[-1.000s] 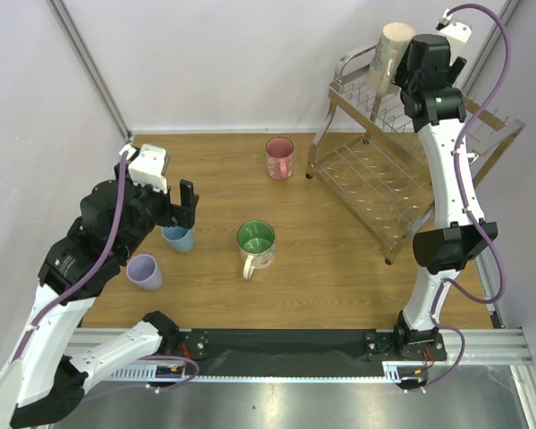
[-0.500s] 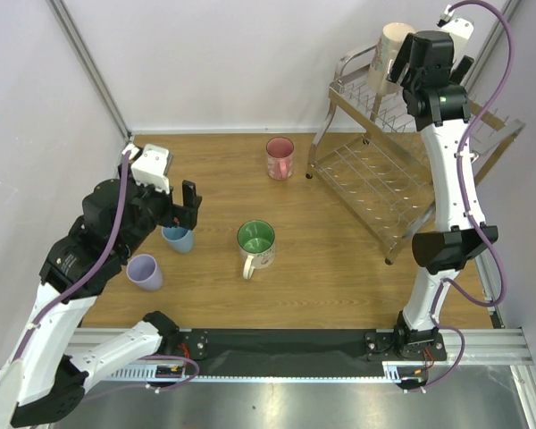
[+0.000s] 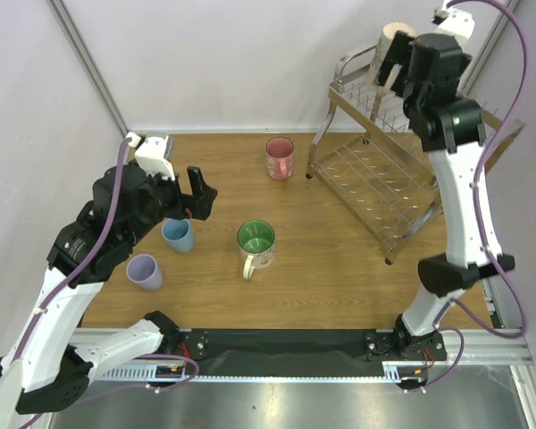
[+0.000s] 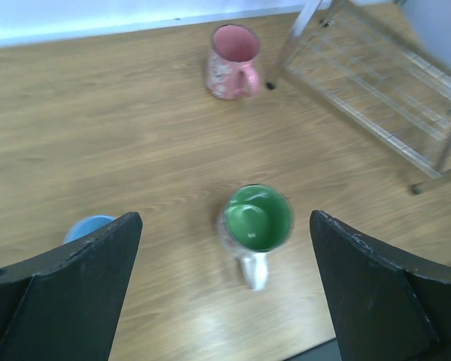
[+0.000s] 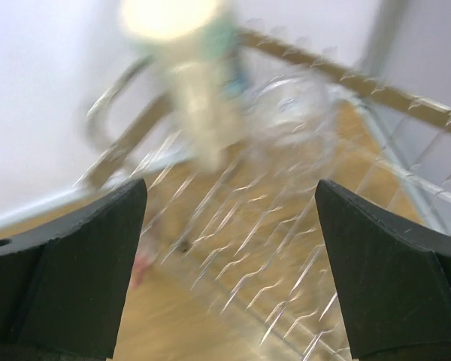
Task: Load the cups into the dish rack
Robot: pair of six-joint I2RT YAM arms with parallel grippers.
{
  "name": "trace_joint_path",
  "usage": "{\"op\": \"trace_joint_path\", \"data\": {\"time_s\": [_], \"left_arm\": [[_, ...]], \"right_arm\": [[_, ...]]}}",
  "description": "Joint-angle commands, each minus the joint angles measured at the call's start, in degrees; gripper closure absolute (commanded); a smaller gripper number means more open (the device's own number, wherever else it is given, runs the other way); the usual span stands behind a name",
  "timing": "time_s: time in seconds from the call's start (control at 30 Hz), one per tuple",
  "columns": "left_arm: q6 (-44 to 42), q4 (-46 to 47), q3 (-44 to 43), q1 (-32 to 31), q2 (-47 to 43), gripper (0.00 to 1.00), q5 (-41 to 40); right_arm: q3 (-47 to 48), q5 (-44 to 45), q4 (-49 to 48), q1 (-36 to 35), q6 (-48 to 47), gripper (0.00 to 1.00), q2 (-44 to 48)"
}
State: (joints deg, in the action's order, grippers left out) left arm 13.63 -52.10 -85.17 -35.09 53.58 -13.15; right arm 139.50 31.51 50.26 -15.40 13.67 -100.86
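Two of the six cups appear to be loaded. The beige mug (image 3: 389, 40) stands on the upper shelf of the dish rack (image 3: 375, 179), which fills the far right corner of the counter (image 3: 339, 259). In the right wrist view a clear glass (image 5: 293, 113) seems to sit on the same shelf just beside it, though that picture is badly blurred and I cannot tell how either one is seated on the prongs.

The right tool (image 5: 229, 188) hovers by the upper shelf with its jaws spread wide and nothing between them, so I judge that it has nothing to place at this moment.

Four cups are left on the counter. The pink mug (image 3: 280, 157) stands near the middle of the far edge. The white mug with green inside (image 3: 255, 243) is about mid-counter. The light-blue tumbler (image 3: 178, 235) is toward the left edge. The lavender tumbler (image 3: 144, 271) is nearer the near left corner. All four are upright and apart from one another.

The left tool (image 4: 222, 219) hangs high above the counter with its jaws wide and empty. Its camera looks down toward the green-lined mug.

No brand, label or writing can be read. The pink mug and the white mug show faint patterns on their sides, too small to make out.
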Motion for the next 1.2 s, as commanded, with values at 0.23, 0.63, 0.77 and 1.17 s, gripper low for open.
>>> {"op": "trace_joint_path", "data": {"time_s": [0.23, 0.63, 0.77, 1.17], "left_arm": [[19.32, -0.37, 0.97, 0.46, 1.35, 0.03, 6.29], [21.53, -3.97, 2.63, 0.46, -7.35, 0.03, 7.35], [21.00, -4.51, 3.08, 0.46, -9.02, 0.04, 6.64], [10.99, -7.40, -0.44, 0.46, -4.90, 0.00, 1.55]], "right_arm": [[-18.35, -4.60, -4.46, -21.15, 2.32, 0.11, 13.75], [-33.34, -12.43, -18.53, -26.70, 6.10, 0.40, 0.18], [-25.18, -9.01, -16.70, -26.00, 5.40, 0.39, -10.19], [-5.55, -7.60, -8.95, -22.04, 7.69, 0.33, -30.10]]}}
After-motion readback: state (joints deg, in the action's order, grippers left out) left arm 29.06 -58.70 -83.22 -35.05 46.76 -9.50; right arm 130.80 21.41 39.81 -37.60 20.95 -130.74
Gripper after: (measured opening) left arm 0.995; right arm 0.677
